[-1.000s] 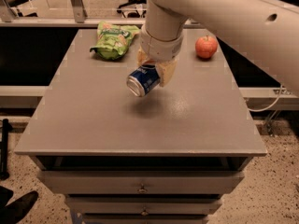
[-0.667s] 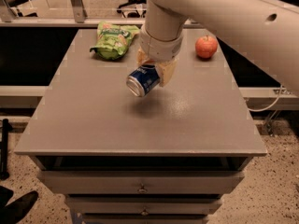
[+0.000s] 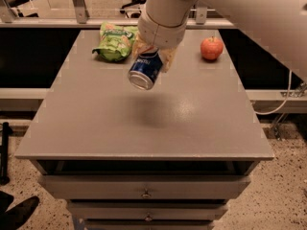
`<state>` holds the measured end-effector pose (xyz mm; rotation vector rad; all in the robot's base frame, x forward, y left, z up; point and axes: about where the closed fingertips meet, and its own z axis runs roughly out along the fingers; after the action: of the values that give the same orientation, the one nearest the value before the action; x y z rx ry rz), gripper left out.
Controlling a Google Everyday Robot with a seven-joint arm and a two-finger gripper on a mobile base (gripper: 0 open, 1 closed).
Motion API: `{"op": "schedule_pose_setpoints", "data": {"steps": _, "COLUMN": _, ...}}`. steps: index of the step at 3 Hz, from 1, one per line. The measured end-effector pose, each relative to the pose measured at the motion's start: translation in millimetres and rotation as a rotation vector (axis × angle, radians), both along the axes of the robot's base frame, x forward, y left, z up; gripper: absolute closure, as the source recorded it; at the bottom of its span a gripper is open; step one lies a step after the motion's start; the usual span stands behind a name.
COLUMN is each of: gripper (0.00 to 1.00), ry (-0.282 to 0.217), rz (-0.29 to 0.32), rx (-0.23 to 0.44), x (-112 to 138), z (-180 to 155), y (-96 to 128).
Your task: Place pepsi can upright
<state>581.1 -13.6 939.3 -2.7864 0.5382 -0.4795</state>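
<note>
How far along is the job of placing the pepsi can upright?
Done: the gripper holds the pepsi can clear of the table, shadow beneath. In hand: the can hangs tilted, silver end down-left. Left: turn it upright, set it down, release.

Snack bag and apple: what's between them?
In the camera view, the pincer, shut on the tilted pepsi can, hangs above the table between the snack bag and the apple; nothing else lies there.

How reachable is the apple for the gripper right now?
Probably not graspable yet: the gripper, above the table's far half, is shut on the pepsi can. The apple itself sits unobstructed nearby.
</note>
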Motion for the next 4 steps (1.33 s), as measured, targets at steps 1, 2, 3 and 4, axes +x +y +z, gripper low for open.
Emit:
{"op": "schedule_pose_setpoints", "data": {"steps": 1, "gripper": 1.00, "ry": -0.055, "rz": 0.160, "rx": 0.003, "x": 8, "z": 25, "y": 8}}
{"op": "schedule_pose_setpoints", "data": {"steps": 2, "gripper": 1.00, "ry": -0.057, "rz": 0.335, "rx": 0.021, "x": 22, "z": 42, "y": 20}}
{"op": "schedule_pose_setpoints", "data": {"steps": 3, "gripper": 1.00, "ry": -0.050, "rz": 0.518, "rx": 0.062, "x": 32, "z": 46, "y": 26}}
{"op": "schedule_pose_setpoints", "data": {"steps": 4, "gripper": 1.00, "ry": -0.093, "rz": 0.605, "rx": 0.046, "x": 36, "z": 54, "y": 25}}
